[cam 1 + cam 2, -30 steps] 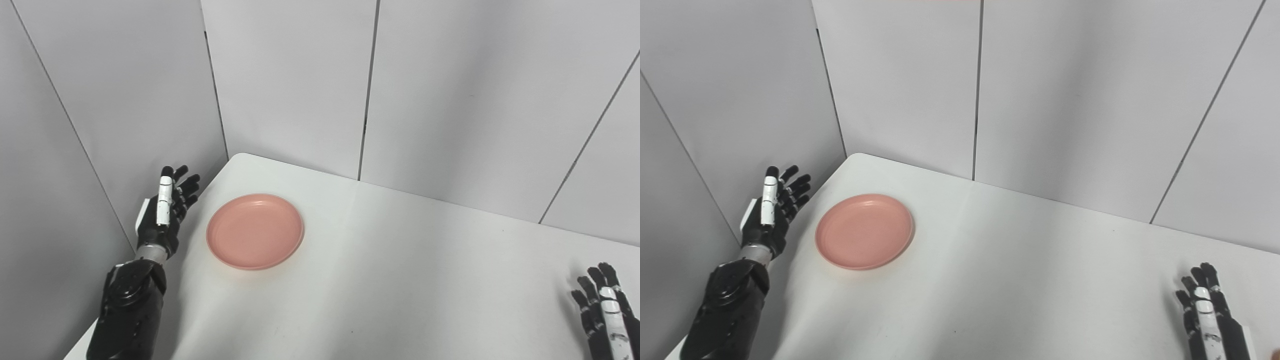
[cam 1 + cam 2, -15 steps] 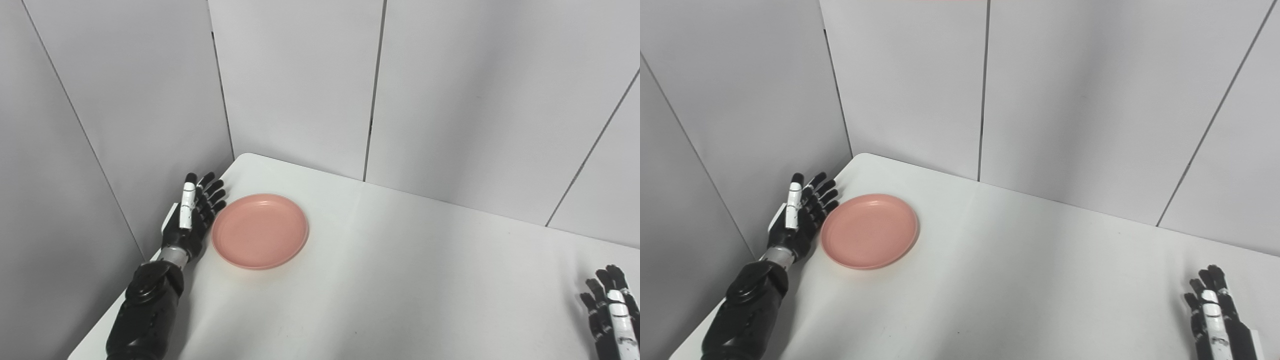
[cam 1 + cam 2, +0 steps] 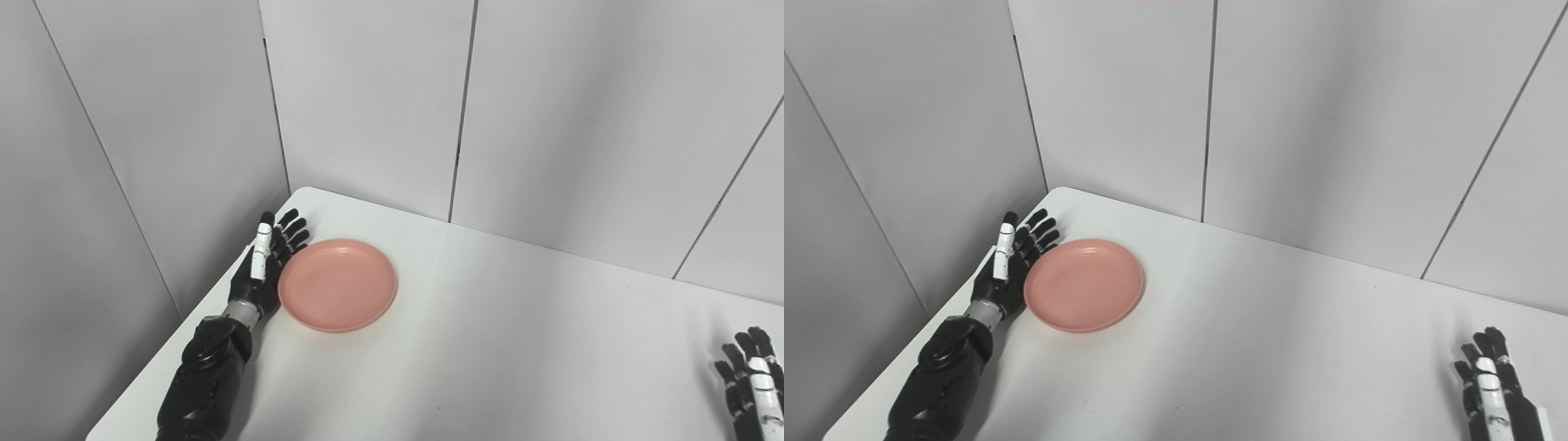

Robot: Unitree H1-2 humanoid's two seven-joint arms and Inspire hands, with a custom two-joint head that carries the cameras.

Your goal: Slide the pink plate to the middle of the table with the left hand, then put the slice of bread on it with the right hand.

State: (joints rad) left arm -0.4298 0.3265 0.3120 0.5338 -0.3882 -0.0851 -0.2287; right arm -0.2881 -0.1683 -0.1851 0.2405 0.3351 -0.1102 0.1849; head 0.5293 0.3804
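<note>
left hand (image 3: 264, 269) at left of centre in the frame, flat and spread, fingers apart, holding nothing; its edge sits against the left rim of the pink plate (image 3: 338, 284), touching or all but touching, contact line not clear. plate lies flat on the white table (image 3: 490, 343), toward the upper-left corner of the tabletop, near the grey wall panels (image 3: 184, 122). no bread visible in either view.

right hand (image 3: 1491, 386) low in the bottom-right corner of the frame, fingers apart, empty, resting by the table edge and partly cut off by the frame.

judged step: start of the sideways push toward frame centre.

risks:
- hand contacts only one side of a round, low rim. push line off the plate's centre likely spins it or lets it slip past the fingertips rather than travel straight.
- fingers riding up over the shallow rim could press down on it and tip the far side.
- smooth table, light-looking plate: a quick shove may send it past the middle, toward the right hand.
- bread out of view, so the right hand's reach cannot be judged from here.
</note>
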